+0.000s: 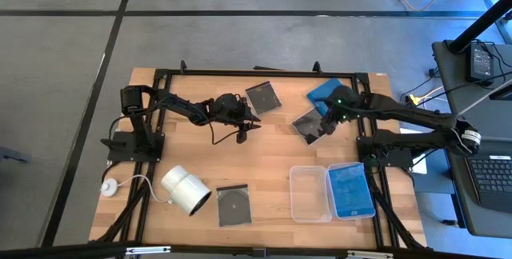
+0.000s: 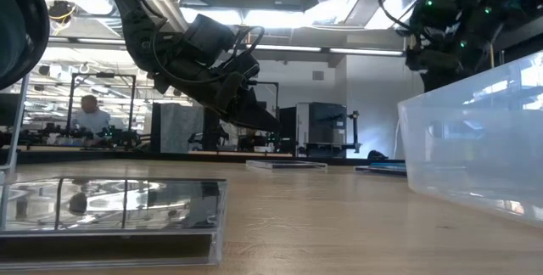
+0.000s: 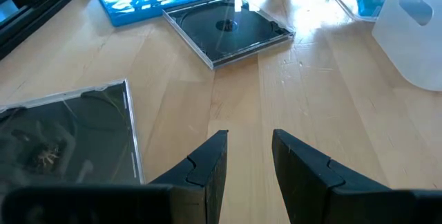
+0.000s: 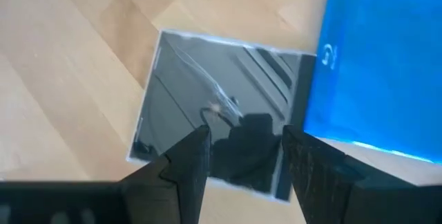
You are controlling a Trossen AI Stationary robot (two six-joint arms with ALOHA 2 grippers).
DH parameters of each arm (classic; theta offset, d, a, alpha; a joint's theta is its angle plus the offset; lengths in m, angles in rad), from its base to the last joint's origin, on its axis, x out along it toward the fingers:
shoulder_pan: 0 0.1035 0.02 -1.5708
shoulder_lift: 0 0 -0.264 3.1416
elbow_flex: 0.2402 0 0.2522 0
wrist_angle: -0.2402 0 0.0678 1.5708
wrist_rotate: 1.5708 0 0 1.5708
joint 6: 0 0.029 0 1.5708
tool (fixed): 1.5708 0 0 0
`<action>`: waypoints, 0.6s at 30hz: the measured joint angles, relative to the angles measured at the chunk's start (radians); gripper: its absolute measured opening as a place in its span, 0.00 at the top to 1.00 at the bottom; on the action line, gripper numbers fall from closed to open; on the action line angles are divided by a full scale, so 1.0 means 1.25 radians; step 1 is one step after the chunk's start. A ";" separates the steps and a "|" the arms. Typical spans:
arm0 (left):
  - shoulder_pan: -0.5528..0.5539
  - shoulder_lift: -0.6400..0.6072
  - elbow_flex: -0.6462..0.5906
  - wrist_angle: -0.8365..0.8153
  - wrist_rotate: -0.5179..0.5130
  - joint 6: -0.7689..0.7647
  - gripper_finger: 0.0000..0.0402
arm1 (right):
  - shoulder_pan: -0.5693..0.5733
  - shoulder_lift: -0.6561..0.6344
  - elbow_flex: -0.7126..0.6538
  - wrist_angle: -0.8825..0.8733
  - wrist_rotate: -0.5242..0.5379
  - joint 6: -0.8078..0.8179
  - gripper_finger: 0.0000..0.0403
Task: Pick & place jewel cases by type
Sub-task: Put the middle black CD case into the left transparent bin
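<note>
Three dark clear jewel cases lie flat on the wooden table: one at the far centre (image 1: 264, 97), one right of centre (image 1: 308, 125) and one near the front edge (image 1: 233, 205). A blue jewel case (image 1: 324, 93) lies flat at the far right, its edge beside the right-of-centre dark case (image 4: 221, 113). More blue shows inside the right clear tray (image 1: 350, 189). My right gripper (image 4: 245, 148) hovers open above the right-of-centre dark case, pointing steeply down. My left gripper (image 3: 248, 141) stands slightly open over bare wood at the table's centre (image 1: 248, 123), beside the far-centre case (image 3: 69, 134).
Two clear trays stand at the near right; the left one (image 1: 308, 193) holds nothing. A white cylinder (image 1: 186, 189) lies at the near left with a cord to a small white puck (image 1: 110, 185). Bare wood lies between the arms and the trays.
</note>
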 joint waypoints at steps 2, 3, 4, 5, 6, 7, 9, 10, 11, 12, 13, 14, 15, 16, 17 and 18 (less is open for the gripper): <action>0.000 0.000 0.000 0.001 0.000 0.000 0.72 | 0.000 0.014 0.030 -0.044 0.000 -0.009 0.54; 0.000 0.000 0.000 0.001 0.000 0.000 0.72 | 0.000 0.025 0.048 -0.072 0.000 -0.012 0.54; 0.000 0.000 0.000 0.000 0.000 -0.003 0.72 | 0.000 0.039 0.067 -0.112 0.000 -0.013 0.54; 0.000 0.000 0.000 0.000 0.000 -0.011 0.72 | 0.000 0.055 0.083 -0.150 0.003 -0.012 0.54; 0.000 0.000 0.000 0.000 0.000 -0.023 0.72 | 0.000 0.073 0.097 -0.188 0.012 -0.008 0.54; 0.000 0.000 0.000 0.000 0.002 -0.039 0.72 | 0.000 0.091 0.108 -0.221 0.024 -0.008 0.54; 0.000 0.000 0.000 0.001 0.010 -0.059 0.72 | 0.000 0.125 0.120 -0.263 0.033 -0.029 0.54; 0.000 0.000 0.000 0.001 0.011 -0.061 0.72 | 0.000 0.143 0.120 -0.267 0.034 -0.046 0.54; 0.000 0.000 0.000 0.000 0.012 -0.062 0.72 | 0.000 0.161 0.118 -0.266 0.034 -0.064 0.54; -0.001 0.000 0.000 0.001 0.013 -0.064 0.72 | 0.000 0.180 0.117 -0.263 0.034 -0.085 0.54; -0.002 0.000 0.000 0.001 0.013 -0.070 0.72 | 0.000 0.201 0.117 -0.261 0.033 -0.103 0.54; -0.003 0.000 0.000 0.000 0.013 -0.071 0.72 | 0.000 0.223 0.117 -0.258 0.033 -0.120 0.54; -0.005 0.000 0.000 0.000 0.013 -0.070 0.72 | 0.000 0.245 0.117 -0.254 0.034 -0.136 0.54; -0.006 0.000 0.000 0.000 0.013 -0.064 0.72 | 0.000 0.266 0.117 -0.249 0.034 -0.150 0.54; -0.009 0.000 0.000 0.000 0.012 -0.058 0.72 | 0.000 0.286 0.117 -0.240 0.034 -0.166 0.54; -0.012 0.000 0.000 0.000 0.012 -0.056 0.72 | 0.000 0.304 0.117 -0.224 0.034 -0.174 0.54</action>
